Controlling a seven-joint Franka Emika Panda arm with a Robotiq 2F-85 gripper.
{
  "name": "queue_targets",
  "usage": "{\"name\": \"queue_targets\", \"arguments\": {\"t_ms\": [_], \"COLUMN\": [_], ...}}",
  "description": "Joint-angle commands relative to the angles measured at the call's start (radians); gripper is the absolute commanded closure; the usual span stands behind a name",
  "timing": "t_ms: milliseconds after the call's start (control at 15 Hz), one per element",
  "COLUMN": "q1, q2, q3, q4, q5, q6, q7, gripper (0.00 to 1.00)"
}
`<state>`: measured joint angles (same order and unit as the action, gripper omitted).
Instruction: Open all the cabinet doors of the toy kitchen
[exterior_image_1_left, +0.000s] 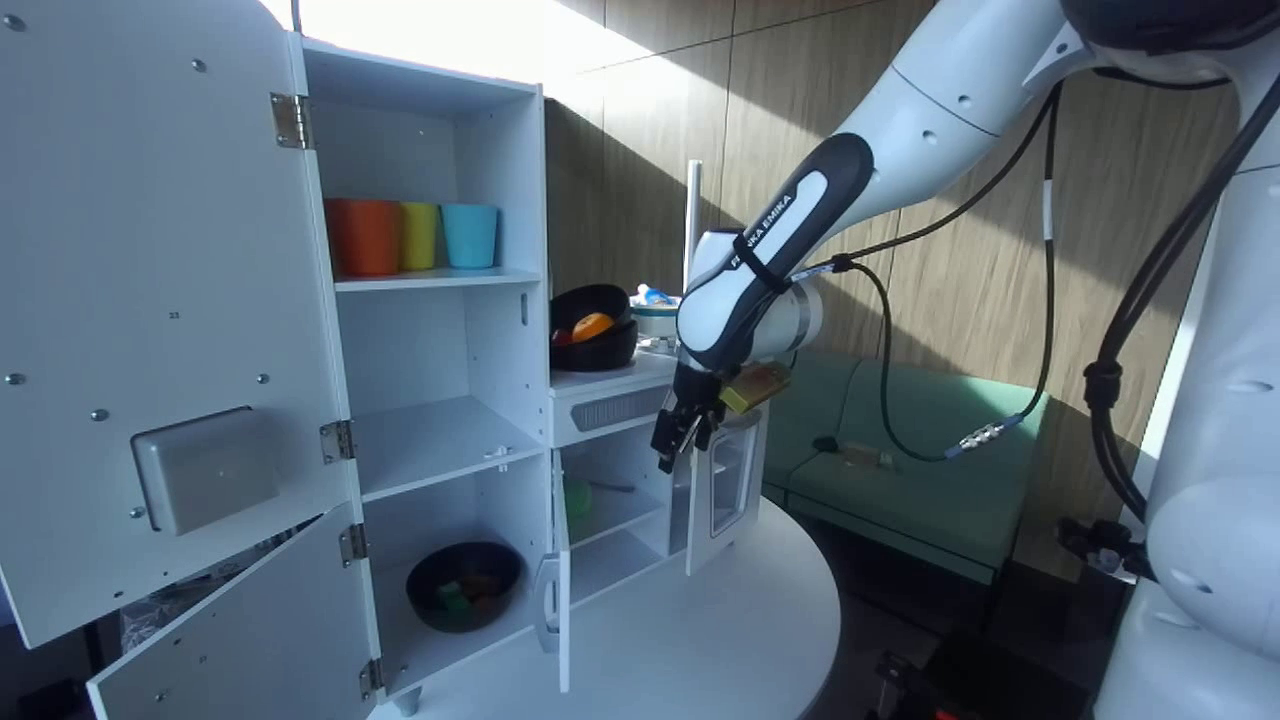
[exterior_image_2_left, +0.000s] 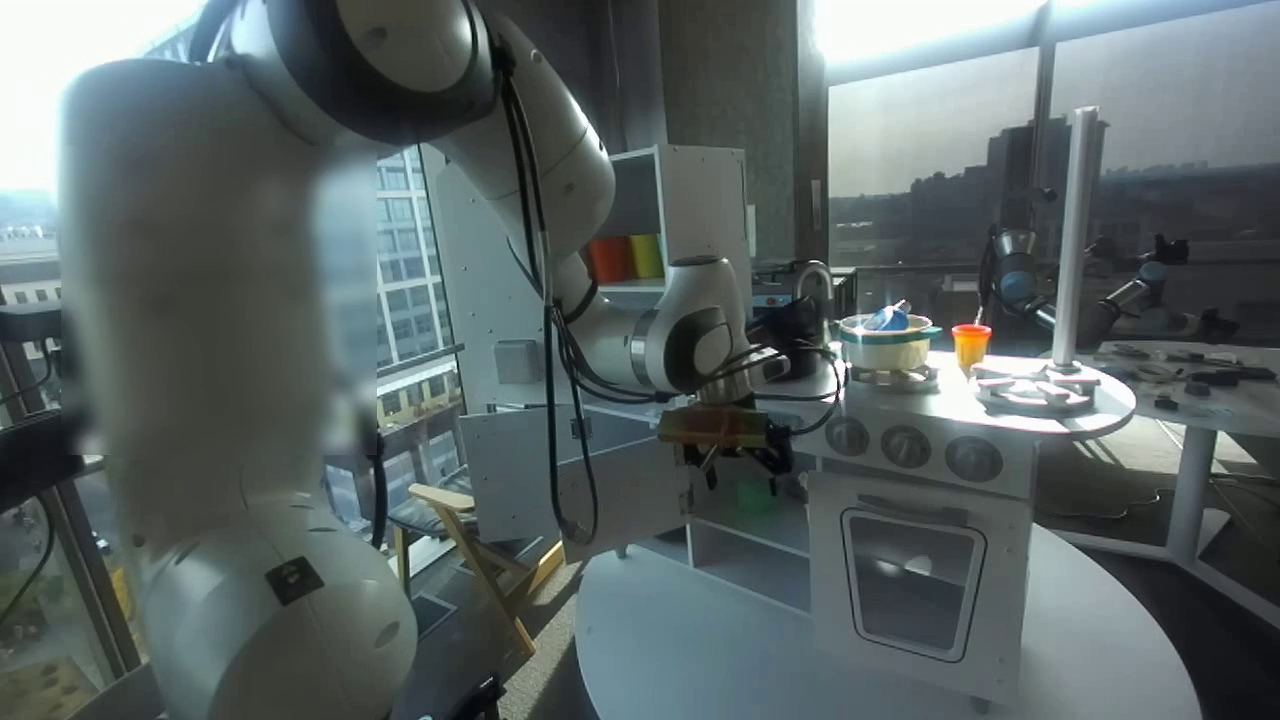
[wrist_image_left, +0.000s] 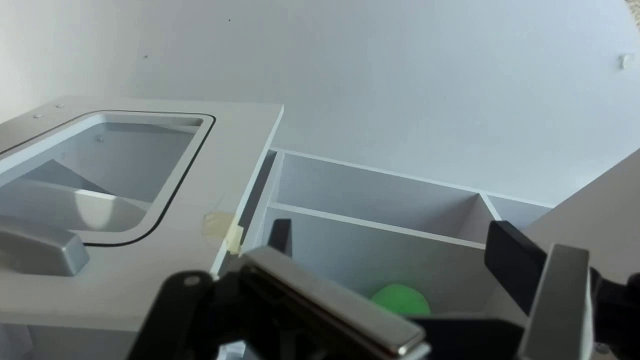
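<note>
Surveyed toy kitchen (exterior_image_1_left: 500, 350) in an exterior view; found, left to right: at nine o'clock, tall fridge door (exterior_image_1_left: 170, 270), swung wide; at eight, lower fridge door (exterior_image_1_left: 250, 630), likewise; between six and seven, middle door (exterior_image_1_left: 564, 600), opened out; at five, gripper (exterior_image_1_left: 685, 446), jaws well apart, nothing held, and windowed door (exterior_image_1_left: 704, 505), seemingly ajar; judged three done, last unfinished
</note>
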<state>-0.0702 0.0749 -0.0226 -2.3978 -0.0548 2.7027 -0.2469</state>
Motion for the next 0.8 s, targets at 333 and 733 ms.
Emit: {"name": "queue_targets", "arguments": {"t_ms": [333, 733], "q1": [-0.018, -0.024], "q2": [0.113, 0.197], "q3": [0.004, -0.033], "q4": [0.085, 0.175], "q5": [-0.066, -0.243], "q6": [0.032, 0.1], "q7": [-0.419, -0.375], "gripper": [0.0, 0.0]}}
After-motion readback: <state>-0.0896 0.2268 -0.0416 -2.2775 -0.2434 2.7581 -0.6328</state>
